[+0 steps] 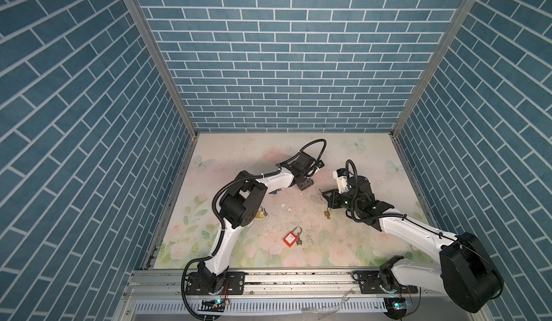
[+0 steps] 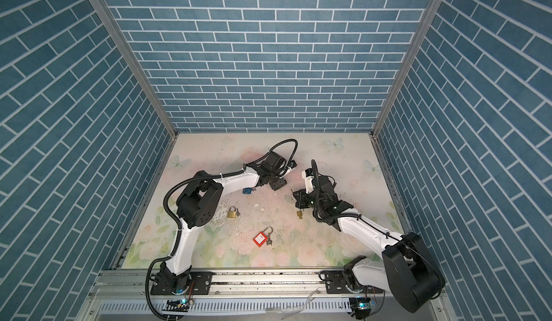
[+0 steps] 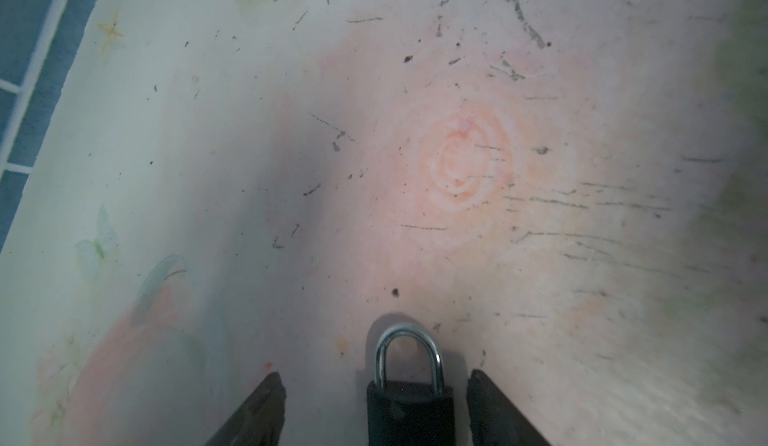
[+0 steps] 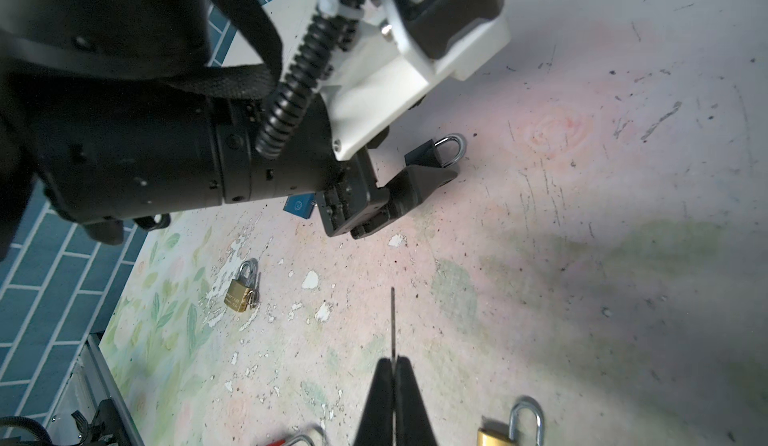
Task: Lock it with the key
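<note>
1. Over to the left first: catching the left gripper [image 3: 374,373] released, with fingers [image 3: 257,412] spread wide and a clear gap on either side of the black padlock [image 3: 409,412]
2. Finding that black padlock squarely between the two fingers, touching neither, and, going by its tight shadow, apparently lying on the floral mat [image 3: 582,257]
3. Reading the silver shackle [image 3: 407,350]: pointing away from the wrist, with both legs running down into the dark body
4. Checking from the right wrist camera: same black padlock [image 4: 424,155] just beside one dark finger of the left gripper, not pinched
5. Switching right: seeing the right gripper [image 4: 393,361] clenched tight on the key [image 4: 392,323], showing only a thin blade edge beyond the fingertips
6. Placing things in both top views: right gripper [image 1: 325,194] [image 2: 295,195] near the middle of the mat, aiming the key toward the left gripper [image 1: 304,185] [image 2: 276,185], near it but clearly apart
7. Sweeping the rest of the mat: blue padlock [image 2: 247,191] tucked beside the left arm, brass padlock [image 2: 230,213] close to that arm's elbow, small brass padlock [image 1: 326,214] just in front of the right gripper, red padlock [image 1: 290,239] toward the front rail with a second key [image 1: 299,242] right beside it
8. Cannot tell where the black padlock's keyhole faces, that end being cut off at the edge of the left wrist view
</note>
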Tool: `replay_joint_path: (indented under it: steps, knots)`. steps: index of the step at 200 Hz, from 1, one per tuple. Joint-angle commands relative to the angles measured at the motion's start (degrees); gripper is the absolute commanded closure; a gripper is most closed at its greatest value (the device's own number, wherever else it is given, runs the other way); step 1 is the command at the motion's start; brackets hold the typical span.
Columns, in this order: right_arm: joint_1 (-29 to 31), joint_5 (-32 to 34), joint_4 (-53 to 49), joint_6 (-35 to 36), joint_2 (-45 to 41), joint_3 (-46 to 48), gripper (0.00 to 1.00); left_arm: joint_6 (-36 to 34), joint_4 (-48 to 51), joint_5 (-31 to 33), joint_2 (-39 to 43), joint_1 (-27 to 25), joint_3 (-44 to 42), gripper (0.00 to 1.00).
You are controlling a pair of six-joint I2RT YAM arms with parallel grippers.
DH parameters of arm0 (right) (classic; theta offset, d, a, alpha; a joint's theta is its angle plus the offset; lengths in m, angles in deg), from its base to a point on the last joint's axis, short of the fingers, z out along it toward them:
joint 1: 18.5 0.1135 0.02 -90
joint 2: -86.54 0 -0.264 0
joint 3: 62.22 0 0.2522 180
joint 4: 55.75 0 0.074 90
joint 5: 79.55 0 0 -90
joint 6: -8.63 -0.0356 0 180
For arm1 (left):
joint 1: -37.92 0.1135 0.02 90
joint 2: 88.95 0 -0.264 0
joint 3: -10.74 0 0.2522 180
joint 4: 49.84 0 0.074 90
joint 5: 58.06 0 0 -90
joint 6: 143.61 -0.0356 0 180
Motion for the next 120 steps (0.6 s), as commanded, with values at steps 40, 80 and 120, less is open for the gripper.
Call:
replay_joint_path:
  steps: [40,80,120]
  knots:
    - [-2.23,-2.65,1.45,-4.64,4.96,-0.90,1.00,10.64,-24.49,5.98,25.30,0.28,-18.98,0.28]
    - [-3.39,-4.81,0.79,-8.18,12.53,-5.75,1.00,16.15,-34.43,13.04,42.30,0.38,-32.97,0.23]
    - [-4.95,-6.66,1.39,-13.72,20.76,-10.78,1.00,26.71,-31.18,12.95,53.57,1.71,-41.22,0.14]
